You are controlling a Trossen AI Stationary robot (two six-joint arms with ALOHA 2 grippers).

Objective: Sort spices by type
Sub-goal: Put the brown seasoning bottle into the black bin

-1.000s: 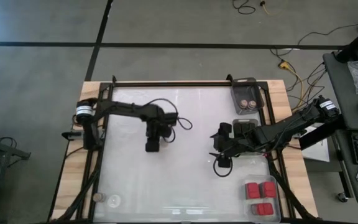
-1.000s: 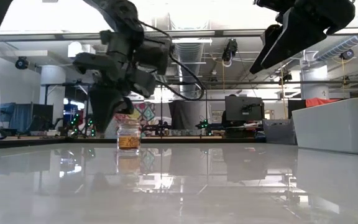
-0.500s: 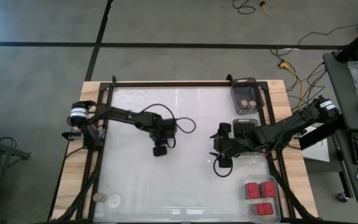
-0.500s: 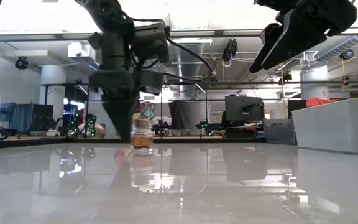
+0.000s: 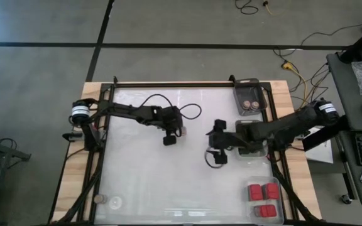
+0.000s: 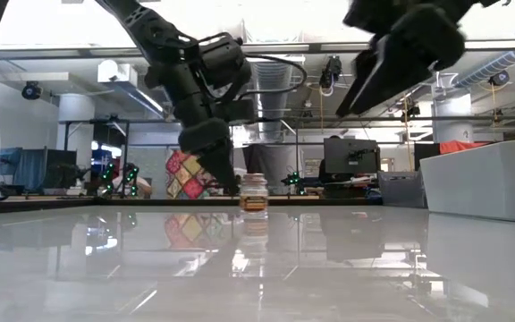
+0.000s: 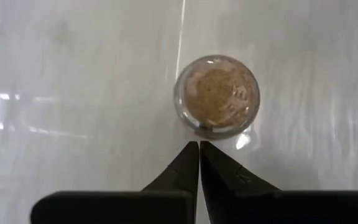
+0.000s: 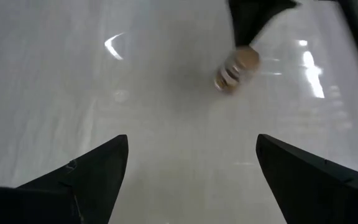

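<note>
So the little round jar (image 7: 217, 94) with the brownish top is standing upright on the bare white table (image 5: 143, 182), pretty much mid-table, and it sits right off the tips of your left gripper (image 7: 199, 147). That pincer is clenched tight with nothing in it, the two fingers pressed together into a point, and the wrist view shows the jar dead ahead of that point, touching or as good as touching, I can't tell which. From table height the jar (image 6: 254, 191) is just beside the left fingertips, on the side facing your right arm, so it reads to me like a nudge rather than a pick. Your right gripper (image 5: 217, 155) is hanging off the table with its jaws spread wide and empty, and the jar (image 8: 237, 68) lies out in front of that gap, a bit off to one side, not between the fingers yet. The jar is round, so there's no long axis to line up; what matters is its upright axis, and you'd want the right jaws either side of the body. Left arm is clearly nearer, right is near but apart. The tray (image 5: 250, 97) that already holds two jars is past the right arm at the table's far edge, so I'd guess that's where this one goes.
</note>
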